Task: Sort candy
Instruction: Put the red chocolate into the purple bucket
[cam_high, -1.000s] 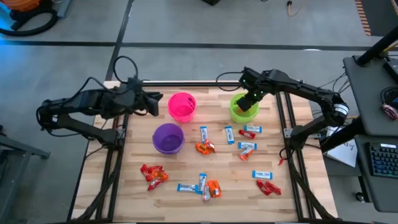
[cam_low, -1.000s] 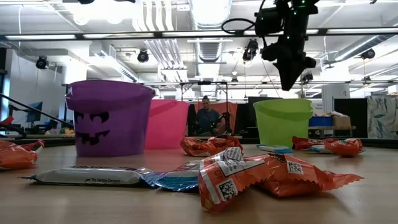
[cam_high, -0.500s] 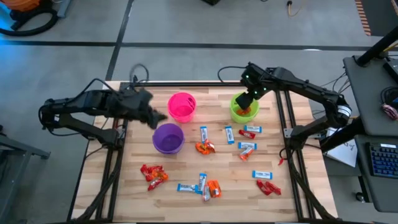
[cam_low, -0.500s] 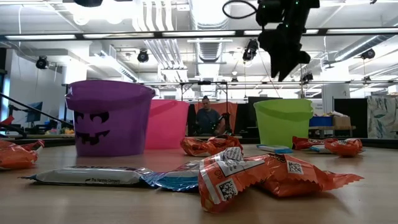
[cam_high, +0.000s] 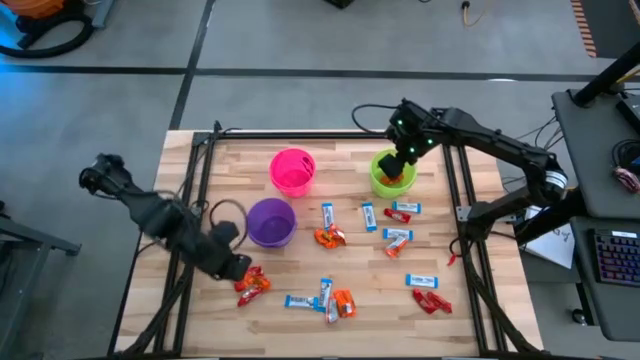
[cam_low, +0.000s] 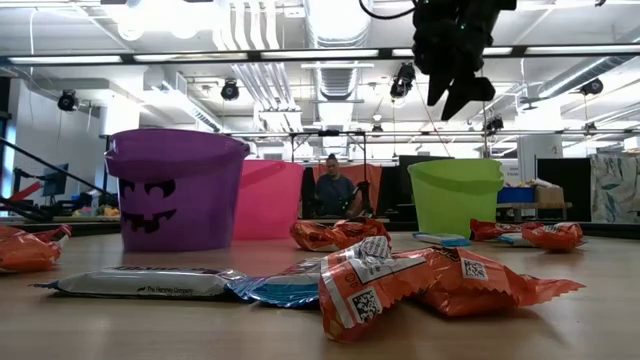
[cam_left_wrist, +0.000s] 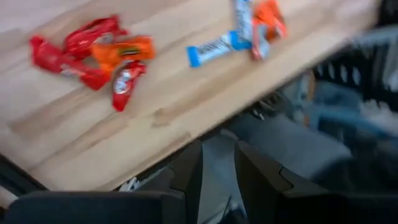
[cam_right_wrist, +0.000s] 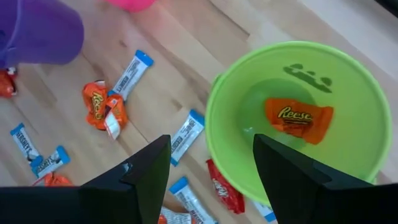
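Wooden tabletop (cam_high: 220, 160) carries everything; landmark is the green cup (cam_high: 392, 174). Purple cup (cam_high: 270, 221) and pink cup (cam_high: 293, 170) sit well to its side, probably one cup per candy kind. Right gripper (cam_high: 408, 152) hovers directly above the green cup, fingers released and spread, holding nothing. Left gripper (cam_high: 238, 270) is far from the green cup, near the red candies (cam_high: 249, 282); cannot tell its fingers' state. One orange candy (cam_right_wrist: 298, 119) reading "Reese" lies inside the green cup; other candy scattered nearby.
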